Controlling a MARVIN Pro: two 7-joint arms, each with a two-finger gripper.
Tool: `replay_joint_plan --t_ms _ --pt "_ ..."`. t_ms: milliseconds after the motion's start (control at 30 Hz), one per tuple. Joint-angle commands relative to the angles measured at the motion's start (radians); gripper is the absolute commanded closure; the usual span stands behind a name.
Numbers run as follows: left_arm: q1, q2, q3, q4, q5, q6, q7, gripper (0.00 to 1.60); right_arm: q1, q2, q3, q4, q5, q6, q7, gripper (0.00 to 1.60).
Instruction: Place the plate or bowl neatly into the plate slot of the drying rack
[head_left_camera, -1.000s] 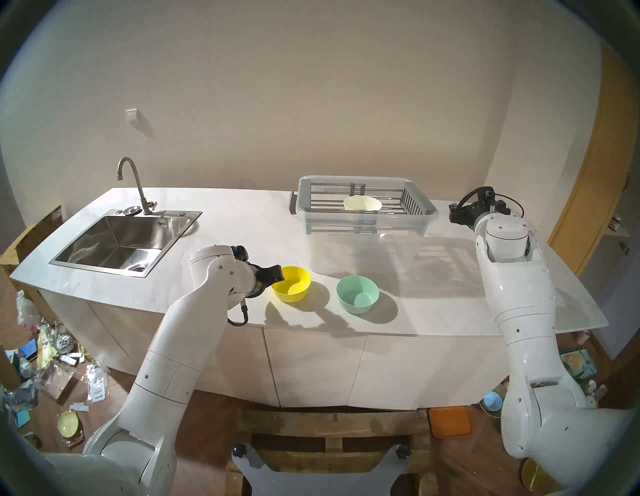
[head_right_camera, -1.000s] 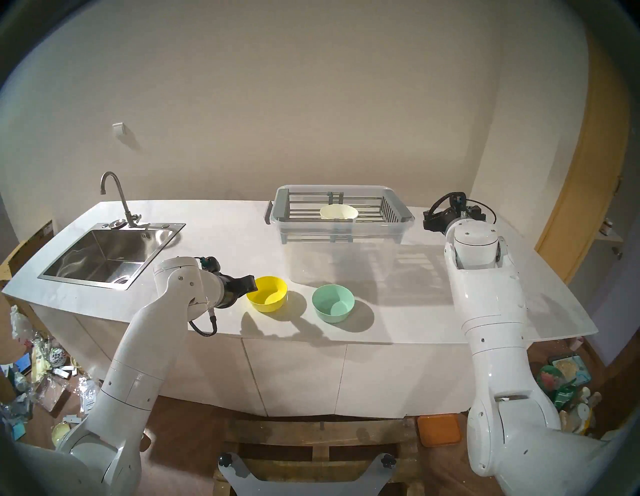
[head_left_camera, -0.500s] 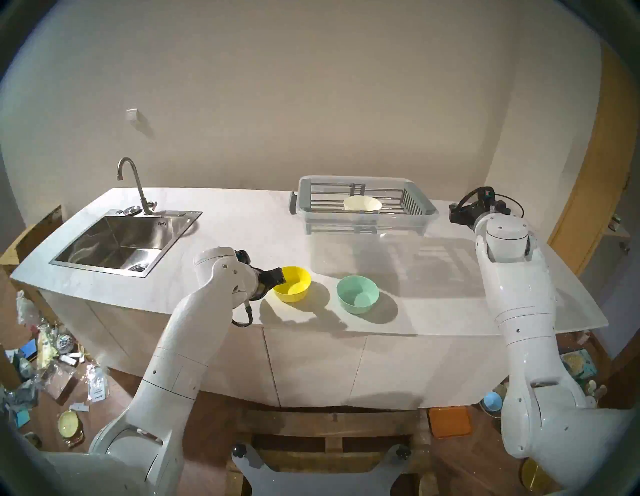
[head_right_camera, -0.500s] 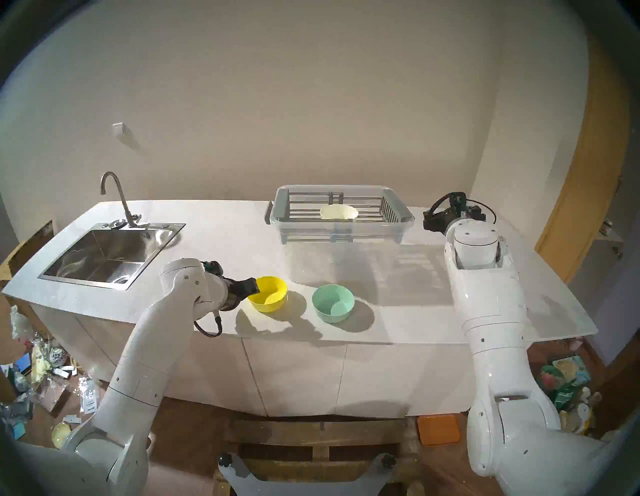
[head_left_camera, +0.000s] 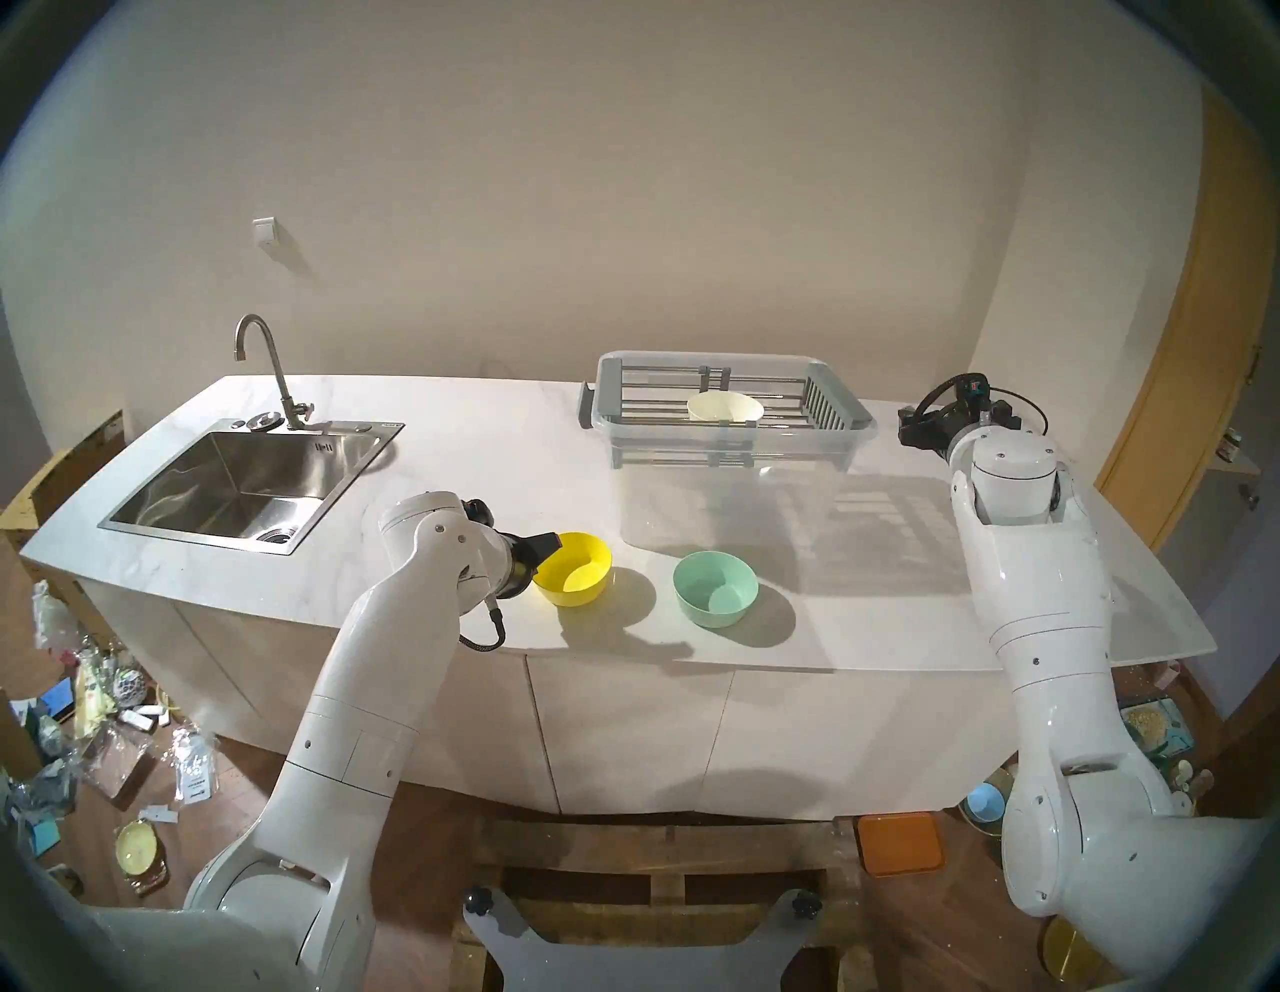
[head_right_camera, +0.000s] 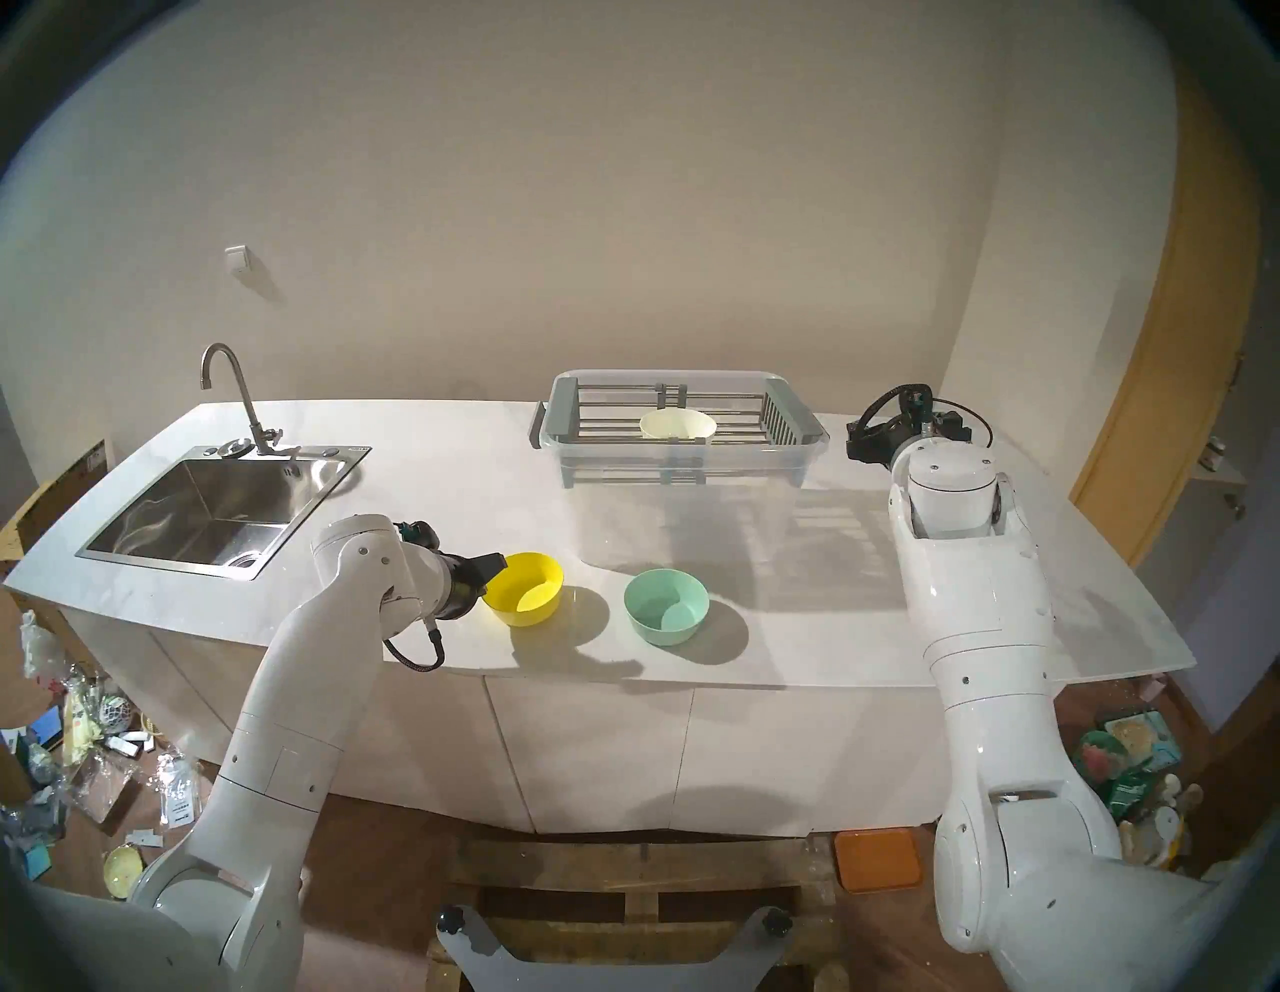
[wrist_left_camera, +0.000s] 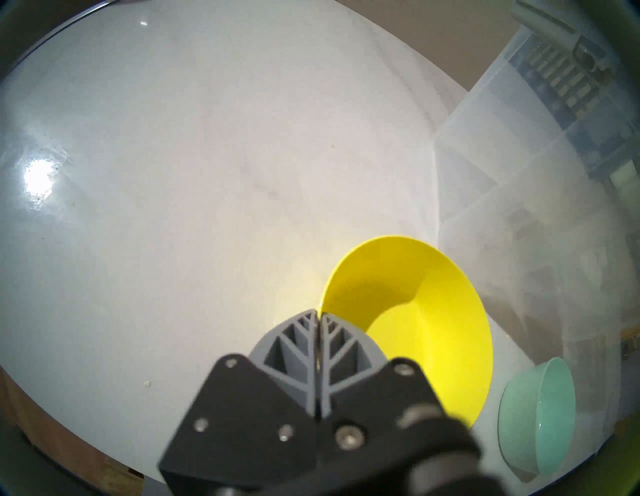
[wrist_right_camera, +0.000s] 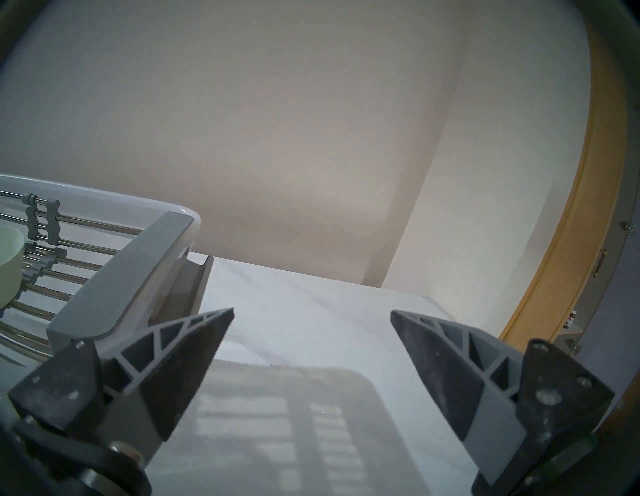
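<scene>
My left gripper (head_left_camera: 552, 542) is shut on the near-left rim of a yellow bowl (head_left_camera: 575, 569), holding it on the white counter; the wrist view shows both fingers (wrist_left_camera: 304, 332) pinched on the rim of the yellow bowl (wrist_left_camera: 415, 311). A mint green bowl (head_left_camera: 715, 587) sits on the counter to its right. The grey drying rack (head_left_camera: 841, 410) lies on top of a clear tub (head_left_camera: 727, 492) at the back. A cream bowl (head_left_camera: 724, 407) rests on the plate slot's steel rods (head_left_camera: 647, 405). My right gripper (wrist_right_camera: 311, 332) is open and empty, right of the rack.
A steel sink (head_left_camera: 242, 485) with a faucet (head_left_camera: 267, 367) is set into the counter's left part. The rack's slatted end basket (head_left_camera: 821, 400) is at its right end. The counter's front edge (head_left_camera: 692, 661) runs just below the bowls. Clutter lies on the floor on both sides.
My left gripper has moved a little down and closed on the yellow bowl's rim; the bowl has shifted slightly to the left and is still on the counter. The right arm has not moved.
</scene>
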Motion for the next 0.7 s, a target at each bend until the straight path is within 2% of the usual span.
replay_joint_plan --t_ms 0,100,233,467,533,667 --pt "0.016 0.023 -0.049 -0.092 -0.011 -0.001 0.016 1.60 0.024 0.003 0.000 -0.026 -0.002 -0.018 -0.002 0.00" --pt "0.033 0.035 -0.073 -0.115 -0.008 -0.007 0.020 1.60 0.024 0.003 0.000 -0.026 -0.001 -0.018 -0.002 0.00" --pt "0.057 0.044 -0.136 -0.150 -0.008 -0.006 0.029 1.60 0.024 0.003 0.000 -0.026 -0.001 -0.018 -0.002 0.00" --pt "0.066 0.074 -0.165 -0.203 0.022 -0.032 0.019 1.60 0.024 0.003 0.000 -0.026 -0.001 -0.017 -0.002 0.00" --pt "0.061 0.111 -0.152 -0.235 0.071 -0.054 -0.001 1.60 0.024 0.003 0.000 -0.026 -0.001 -0.016 -0.002 0.00" --pt "0.053 0.131 -0.164 -0.254 0.074 -0.058 -0.013 1.60 0.024 0.003 0.000 -0.026 -0.001 -0.016 -0.002 0.00"
